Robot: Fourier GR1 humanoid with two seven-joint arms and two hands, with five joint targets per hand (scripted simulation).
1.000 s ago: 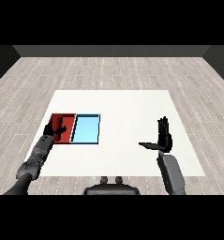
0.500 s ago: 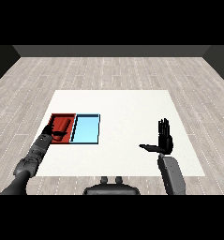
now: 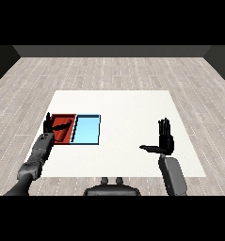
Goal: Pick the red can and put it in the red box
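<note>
1. grey right forearm (image 3: 172, 175) rises from the lower right corner of the head view; it sits nearest the viewer.
2. the right hand (image 3: 165, 140) stands above the white table (image 3: 128, 108) near its right front part, palm upright, fingers straight and pointing up, thumb stretched out to the left. it is spread flat and grips nothing.
3. the grey left forearm (image 3: 36, 157) comes in from the lower left corner and reaches up toward the trays.
4. the left hand (image 3: 52, 124) lies at the left edge of the red tray (image 3: 67, 117), over its near left part. its thumb or a finger extends to the right across the tray floor. whether its fingers are straight or curled cannot be told.
5. the red can cannot be made out as a separate thing; a dark shape lies within the red tray by the left hand, and whether the can is under it cannot be told.
6. the light blue tray (image 3: 87, 130) lies just beside the red tray on its right, the two touching along one side.
7. beyond the table lies a grey plank floor (image 3: 114, 70), running back to a dark wall.
</note>
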